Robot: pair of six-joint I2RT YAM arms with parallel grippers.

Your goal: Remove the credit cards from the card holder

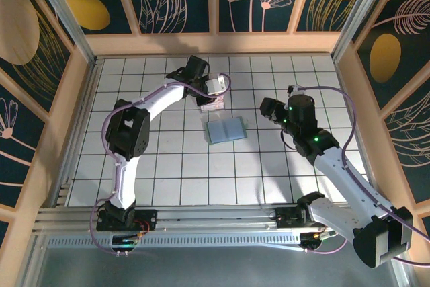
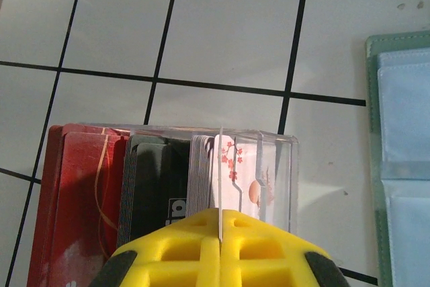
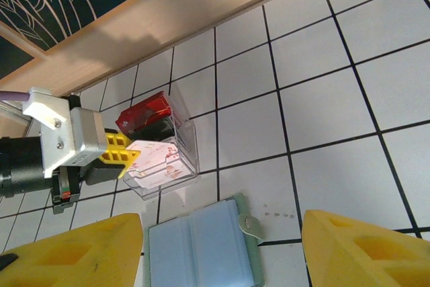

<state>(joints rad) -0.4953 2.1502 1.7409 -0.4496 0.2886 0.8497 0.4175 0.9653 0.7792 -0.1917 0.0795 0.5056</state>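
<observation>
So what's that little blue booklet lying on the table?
It is the card holder, a thin bifold lying opened flat on the white tiled table, close to the clear card box. Pale blue sleeve pockets inside, grey-green border, a small clasp tab on one edge. Only the table touches it.

The table top of white square tiles with black lines (image 1: 181,166) looks smooth, with a dull sheen. The clear rectangular plastic box (image 2: 289,166) is glossy and see-through. In it the red plastic cards (image 2: 74,193) shine, while the dark grey stack of cards (image 2: 148,179) looks matt. The thin white card with pink print (image 3: 158,159) is smooth plastic. The pale grey-green bifold card holder (image 2: 400,166) has a soft matt border and slightly shiny pale blue film pockets. The left gripper (image 2: 220,226) and the right gripper (image 3: 218,250) have matt yellow moulded plastic fingers. The pale wooden frame (image 1: 215,44) is smooth. The grey near rail (image 1: 201,240) is brushed metal.
</observation>
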